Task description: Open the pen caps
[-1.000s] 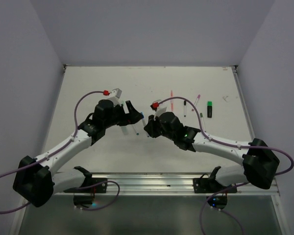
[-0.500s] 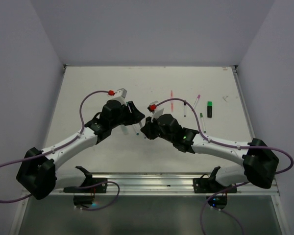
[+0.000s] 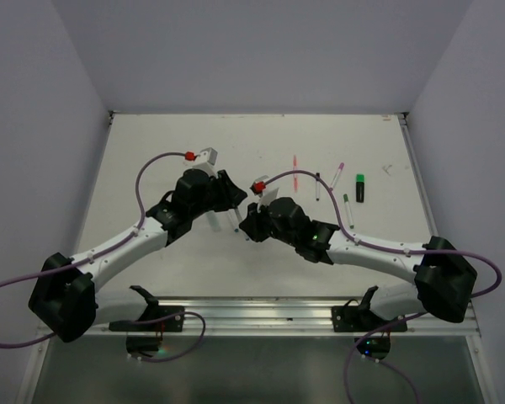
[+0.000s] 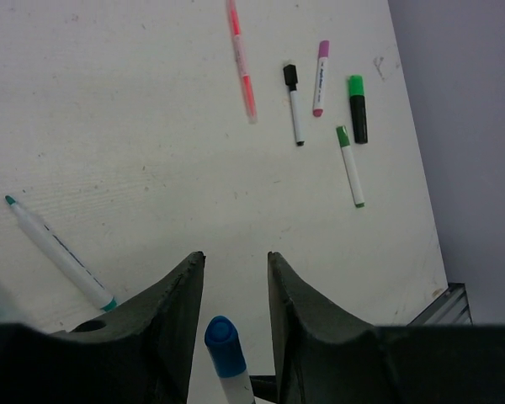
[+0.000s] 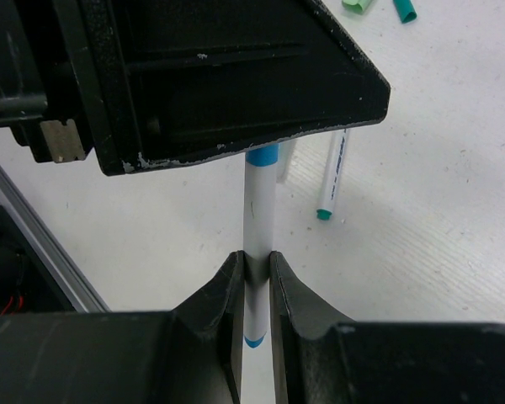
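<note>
The right gripper is clenched on a thin white pen barrel, its two fingers pressed against the sides. The barrel runs away from them to a blue cap, most of which the right wrist view loses under the black housing of the other arm. In the left wrist view that cap sits between the fingers of the left gripper. The fingers stand apart, with a clear gap on the cap's right side. On its left side the gap is too thin to tell whether finger and cap touch. From overhead the two grippers meet near the middle of the table with a short stretch of the pen's barrel showing between them.

Just left of the left gripper lies a teal-tipped pen, its near end tucked behind the finger. A pale green cap and a teal cap lie loose on the table, both cut off by the top edge of the right wrist view.

Well apart at the far right lie a pink pen, a black-capped pen, a magenta-capped pen, a green-capped pen and a black highlighter, the last two close to the table's right edge by the wall. Bare white surface spreads between that group and the grippers, and along the far left.
</note>
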`<state>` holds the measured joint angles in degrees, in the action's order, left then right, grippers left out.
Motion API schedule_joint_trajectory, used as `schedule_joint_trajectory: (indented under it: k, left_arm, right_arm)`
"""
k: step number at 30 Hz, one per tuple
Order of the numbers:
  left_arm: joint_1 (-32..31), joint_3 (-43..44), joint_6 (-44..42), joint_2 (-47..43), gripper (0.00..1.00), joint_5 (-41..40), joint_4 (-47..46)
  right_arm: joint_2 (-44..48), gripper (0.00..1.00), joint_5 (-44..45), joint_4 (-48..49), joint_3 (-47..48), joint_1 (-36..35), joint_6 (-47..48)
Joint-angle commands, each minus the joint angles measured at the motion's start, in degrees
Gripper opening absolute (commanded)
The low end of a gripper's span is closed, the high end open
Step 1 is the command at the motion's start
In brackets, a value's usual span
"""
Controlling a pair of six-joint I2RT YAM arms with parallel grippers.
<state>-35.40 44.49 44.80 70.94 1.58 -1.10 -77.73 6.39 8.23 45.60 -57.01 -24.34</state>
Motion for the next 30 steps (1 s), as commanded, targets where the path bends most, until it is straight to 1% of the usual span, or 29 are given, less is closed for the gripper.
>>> schedule_joint_trajectory:
  k: [1, 6, 13, 16, 19, 25, 26, 28, 29, 30]
  left_arm:
    - [-0.4, 2.4, -0.5, 0.5, 0.39, -1.3, -2.7]
    - [-0.4, 2.2, -0.1, 0.8, 0.33, -0.8, -2.7]
    - [-0.3, 1.5, 0.2, 1.0, 0.33, -0.5, -2.5]
    - [-0.4, 1.4, 0.4, 1.2, 0.29, -0.6, -2.7]
    - [-0.4, 1.4, 0.4, 1.4, 0.23, -0.6, -2.9]
    - [-0.3, 1.5, 0.4, 1.5, 0.01, -0.4, -3.0]
    - [-0.3, 1.5, 0.3, 1.4, 0.00, -0.4, -2.9]
    - [-0.4, 1.2, -0.1, 1.0, 0.00, -0.4, -2.9]
    - [-0.4, 1.1, -0.3, 0.6, 0.00, -0.3, -2.9]
    - [-0.3, 1.0, -0.4, 0.3, 0.00, -0.3, -2.9]
  right_arm:
    - [-0.2, 0.00, -0.2, 2.9, -0.1, -0.4, 1.0]
    - [-0.5, 0.00, -0.1, 3.3, 0.1, -0.5, 0.9]
    - [-0.2, 0.00, 0.9, 3.7, -0.1, -0.4, 0.7]
    - [-0.4, 0.00, 0.9, 3.9, 0.0, -0.5, 0.6]
    - [-0.4, 0.00, 0.7, 3.9, 0.1, -0.5, 0.4]
    - [-0.3, 0.00, 0.9, 4.2, -0.3, -0.5, 0.4]
    - [-0.2, 0.04, 1.0, 4.3, -0.5, -0.5, 0.0]
    - [0.6, 0.16, 0.6, 5.6, -1.7, -0.5, -0.6]
    - [0.8, 0.28, 0.9, 6.2, -2.6, -0.5, -0.8]
    - [1.4, 0.34, 0.8, 6.5, -3.0, -0.5, -0.8]
